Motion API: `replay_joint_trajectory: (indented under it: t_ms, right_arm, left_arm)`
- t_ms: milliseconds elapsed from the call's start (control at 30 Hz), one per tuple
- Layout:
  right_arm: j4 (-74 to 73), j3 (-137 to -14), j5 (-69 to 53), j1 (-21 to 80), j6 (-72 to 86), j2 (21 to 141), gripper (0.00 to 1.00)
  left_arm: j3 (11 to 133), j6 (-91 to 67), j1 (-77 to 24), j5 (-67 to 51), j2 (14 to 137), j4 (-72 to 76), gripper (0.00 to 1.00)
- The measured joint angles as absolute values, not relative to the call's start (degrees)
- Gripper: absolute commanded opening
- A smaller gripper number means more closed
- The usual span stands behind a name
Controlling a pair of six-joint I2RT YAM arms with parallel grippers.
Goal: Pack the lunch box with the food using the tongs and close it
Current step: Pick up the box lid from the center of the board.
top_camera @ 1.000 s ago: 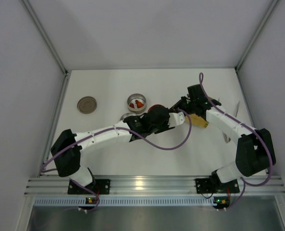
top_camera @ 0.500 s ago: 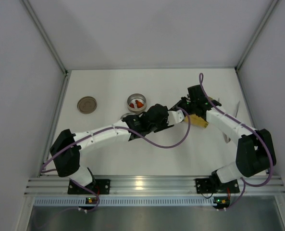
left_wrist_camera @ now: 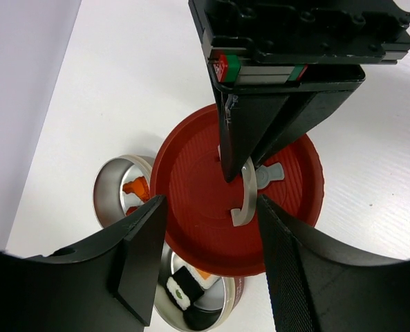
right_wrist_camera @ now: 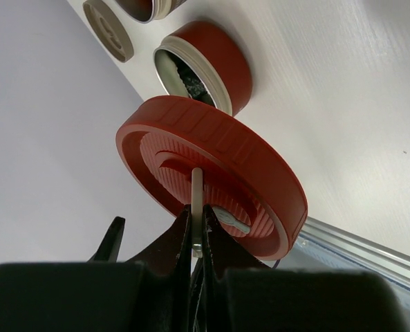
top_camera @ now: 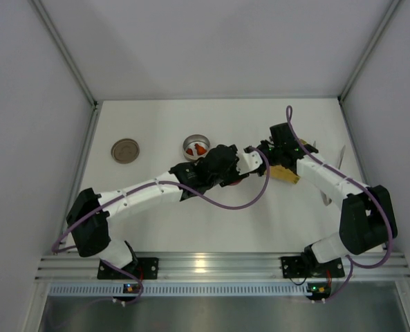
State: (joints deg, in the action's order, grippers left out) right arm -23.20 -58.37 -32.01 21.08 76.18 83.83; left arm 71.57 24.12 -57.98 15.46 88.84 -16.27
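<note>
The lunch box's red lid (right_wrist_camera: 211, 173) hangs tilted in the air, held by its silver handle ring (right_wrist_camera: 196, 197), on which my right gripper (right_wrist_camera: 196, 242) is shut. Below it stands the red lunch box (right_wrist_camera: 206, 66) with a sushi piece (left_wrist_camera: 179, 290) inside. My left gripper (left_wrist_camera: 211, 266) is open just in front of the lid (left_wrist_camera: 236, 190), and its fingers (left_wrist_camera: 144, 256) hold nothing. A small steel tin (top_camera: 196, 146) holds orange-red food (left_wrist_camera: 137, 188). Thin pale tongs (top_camera: 341, 154) lie far right, partly hidden by the right arm.
A grey round lid (top_camera: 125, 150) lies on the table to the left. The yellow woven tray (top_camera: 286, 173) lies under the right forearm. Both arms cross the middle of the table, and their purple cables loop near the lunch box.
My left wrist has moved up and slightly away from me, and its jaws have spread wider. The right arm and the lid have stayed still.
</note>
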Motion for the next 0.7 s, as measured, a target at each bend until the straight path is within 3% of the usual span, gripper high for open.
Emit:
replay_joint_trajectory:
  t_ms: [367, 600, 700]
  right_arm:
    - [-23.2, -58.4, -32.8, 21.1, 76.3, 83.8, 0.0]
    - [-23.2, -58.4, -33.1, 21.1, 76.2, 83.8, 0.0]
    - [-23.1, -58.3, -33.0, 21.1, 76.2, 83.8, 0.0]
  left_arm:
    - [71.6, 24.2, -57.7, 13.9, 89.0, -16.3, 0.58]
    - [71.6, 24.6, -57.1, 13.1, 91.2, -16.3, 0.53]
    - [72.1, 24.8, -56.9, 12.9, 92.4, -16.4, 0.46]
